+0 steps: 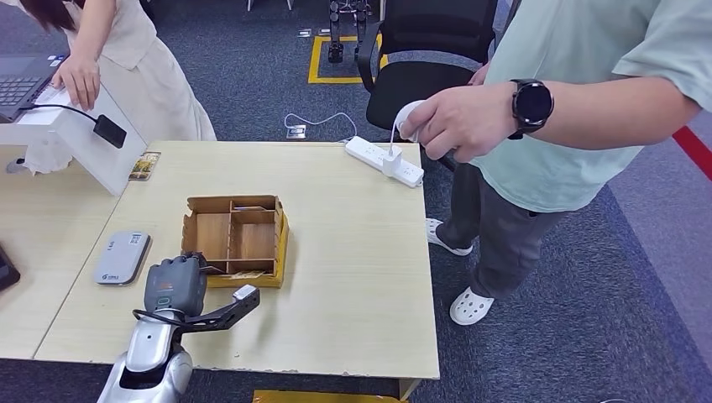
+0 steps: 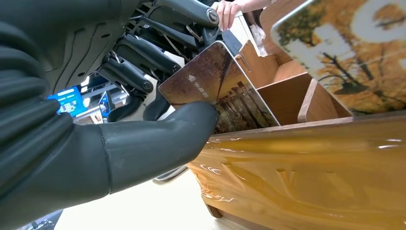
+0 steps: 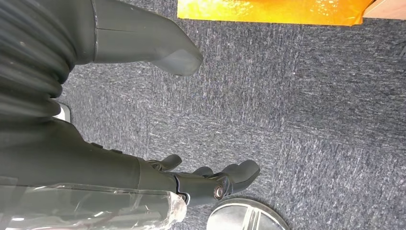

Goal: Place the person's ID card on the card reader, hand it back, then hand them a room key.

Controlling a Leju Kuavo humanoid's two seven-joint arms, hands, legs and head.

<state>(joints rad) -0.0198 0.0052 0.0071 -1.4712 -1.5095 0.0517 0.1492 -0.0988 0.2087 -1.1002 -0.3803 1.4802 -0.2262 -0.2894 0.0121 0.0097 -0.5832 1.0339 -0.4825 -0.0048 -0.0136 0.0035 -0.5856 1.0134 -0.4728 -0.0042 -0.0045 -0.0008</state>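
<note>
At the front left corner of the wooden divided box my left hand reaches into a compartment. In the left wrist view its thumb and fingers pinch a room key card printed with an autumn forest, standing tilted in the box. A second picture card stands in the box closer to the camera. The grey card reader lies flat on the table, left of the hand. My right hand hangs over grey carpet, fingers apart and holding nothing.
A person in a pale green shirt stands at the table's right side, a hand holding a white cable plugged into the power strip. Another person stands at the far left by a white stand. A picture card lies beside it.
</note>
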